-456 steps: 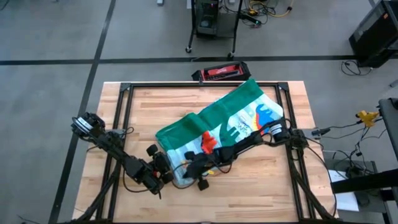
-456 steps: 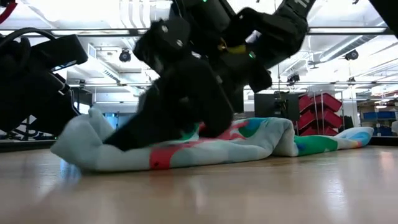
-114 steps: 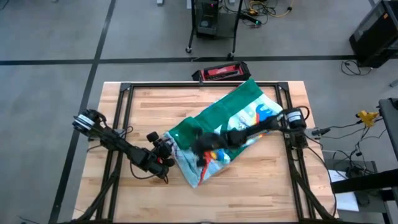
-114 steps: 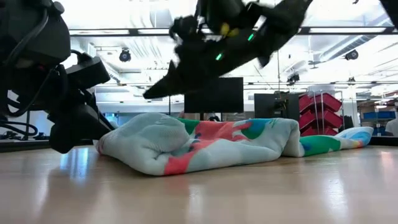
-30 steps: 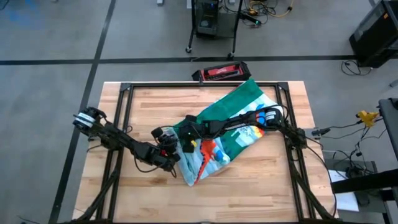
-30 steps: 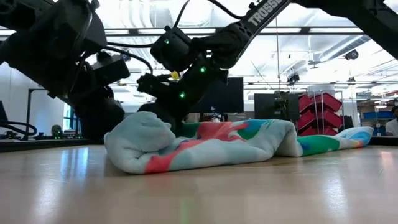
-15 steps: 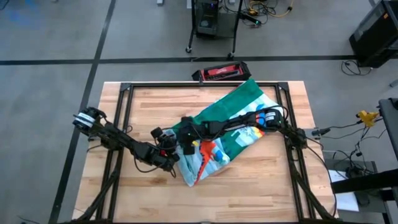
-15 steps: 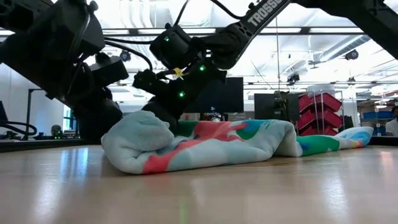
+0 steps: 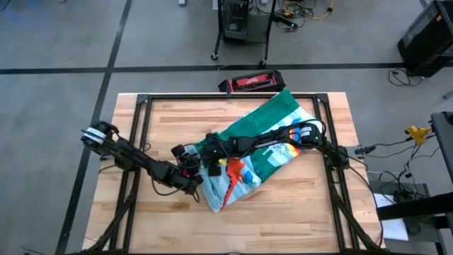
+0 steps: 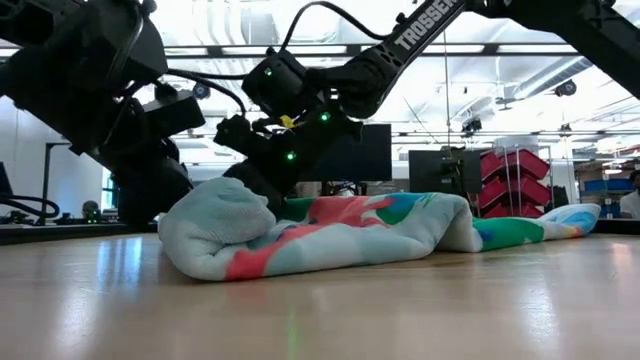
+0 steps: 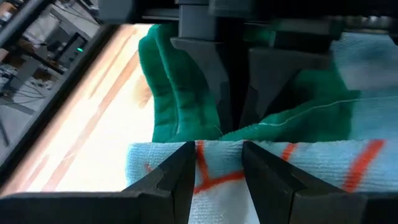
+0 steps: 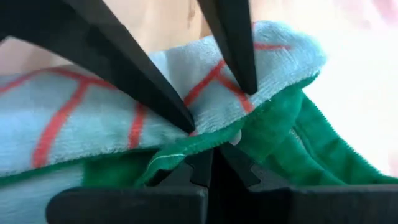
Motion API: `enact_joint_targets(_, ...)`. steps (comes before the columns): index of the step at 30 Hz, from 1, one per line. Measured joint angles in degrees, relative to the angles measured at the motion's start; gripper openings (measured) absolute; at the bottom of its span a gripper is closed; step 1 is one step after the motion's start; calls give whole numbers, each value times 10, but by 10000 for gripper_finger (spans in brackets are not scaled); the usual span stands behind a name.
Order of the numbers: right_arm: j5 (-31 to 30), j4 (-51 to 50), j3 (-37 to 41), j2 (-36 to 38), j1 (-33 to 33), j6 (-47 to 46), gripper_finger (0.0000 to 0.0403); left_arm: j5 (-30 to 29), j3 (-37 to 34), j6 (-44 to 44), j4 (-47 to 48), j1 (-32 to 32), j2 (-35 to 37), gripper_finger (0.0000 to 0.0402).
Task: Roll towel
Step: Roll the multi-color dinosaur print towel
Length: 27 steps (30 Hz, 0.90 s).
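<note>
Towel [image 9: 258, 152], lying diagonally across the middle of the table [image 9: 297, 212], is being held at its near-left end, and no roll is formed yet. In the low view that end of the towel [image 10: 215, 235] is bunching into one loose, rounded hump, while the remainder is trailing away flat toward the far right corner, printed face uppermost.

Left gripper [image 9: 191, 173] is sitting at the left side of the hump; its fingers [image 11: 180, 180] are standing a little apart astride the striped edge of the towel [image 11: 298, 168], seemingly pinching that thickness of cloth.

Right gripper [image 9: 211, 159] is reaching in just behind the hump, directly facing the left one. Its fingers [image 12: 205, 174] are pressing together on the green border of the towel [image 12: 267, 124], though it cannot be told whether any cloth is actually trapped between them.

Judged from the layout, the first turn is not yet done and the end is only bunched. The length is still waiting to be wound, and the hump is likely needing tightening before any turns.
</note>
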<state>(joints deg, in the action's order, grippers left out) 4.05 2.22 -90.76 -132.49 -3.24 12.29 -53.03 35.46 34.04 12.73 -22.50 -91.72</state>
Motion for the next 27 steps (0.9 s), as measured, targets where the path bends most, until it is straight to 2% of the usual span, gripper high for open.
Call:
enact_joint_targets(2, 20, 6, 1, -1, 2, -2, 0, 3, 0, 4, -1, -1, 0, 119)
enact_joint_targets(12, 42, 23, 1, -7, 6, 16, 0, 6, -24, 53, -14, -7, 1, 119)
enact_joint_targets(18, -16, 9, 1, 12, 11, 28, 0, -1, -44, 100, -14, -23, 1, 119)
enact_joint_targets(24, -34, 15, -21, 13, -5, -24, 0, -9, -52, 96, -51, -25, 0, 119)
enact_joint_targets(27, -64, 6, -31, -2, -12, -33, 0, -8, -54, 98, -55, -26, 0, 119)
